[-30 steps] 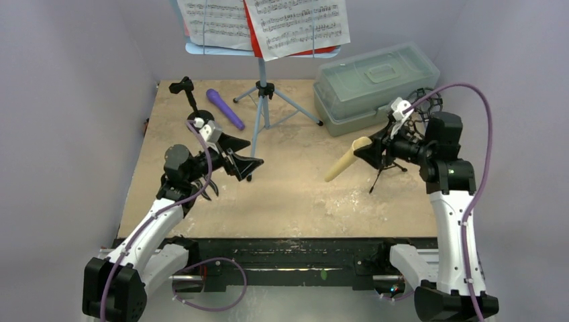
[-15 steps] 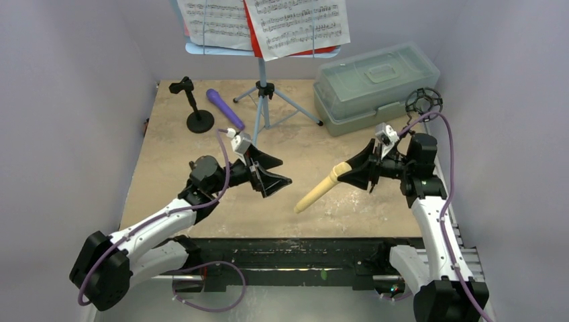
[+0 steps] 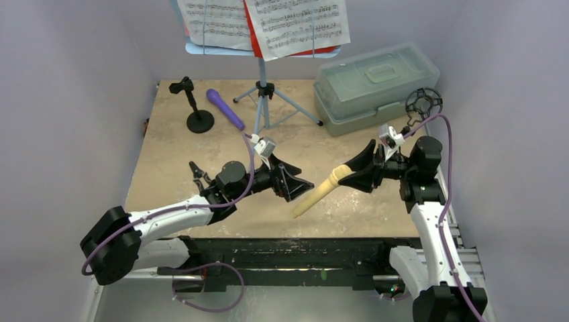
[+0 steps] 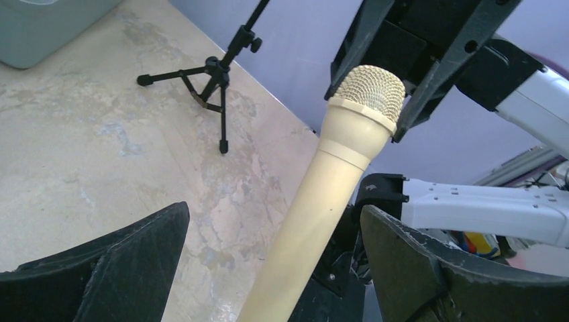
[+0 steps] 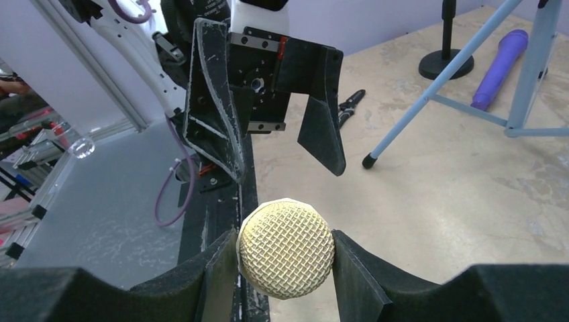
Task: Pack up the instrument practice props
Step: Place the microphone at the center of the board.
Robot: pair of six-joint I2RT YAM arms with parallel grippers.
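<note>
Tan microphone [image 3: 321,192] hangs above the table [image 3: 201,161] just right of centre in the lower half of the top view. It is tilted, with its mesh head up to the right and its tail down to the left. The right gripper [image 3: 350,176] is clamped on the head end; in the right wrist view [image 5: 286,268] both pads press against the sides of the mesh ball [image 5: 286,248]. The right arm rises along the right edge of the frame, its forearm upright and its wrist bent so the fingers point left.

The left gripper [image 3: 300,189] faces it from the left with jaws wide apart. In the left wrist view the handle [image 4: 322,208] runs up between the two fingers [image 4: 114,268] and touches neither. The left arm lies low and stretched out, reaching from the lower left corner towards the centre.

The purple microphone [image 3: 225,109] lies flat on the table in the upper left, between the round-base holder [image 3: 199,121] and the pale-blue music rack [image 3: 263,94]. Sheet-music pages [image 3: 295,23] rest on the rack at the top of the frame. The ring of the tripod holder [image 3: 423,100] shows behind the right arm, and its legs stand on the table [image 4: 215,74].

The plastic box [image 3: 376,84] sits in the upper right with its lid shut. What it holds cannot be made out.
</note>
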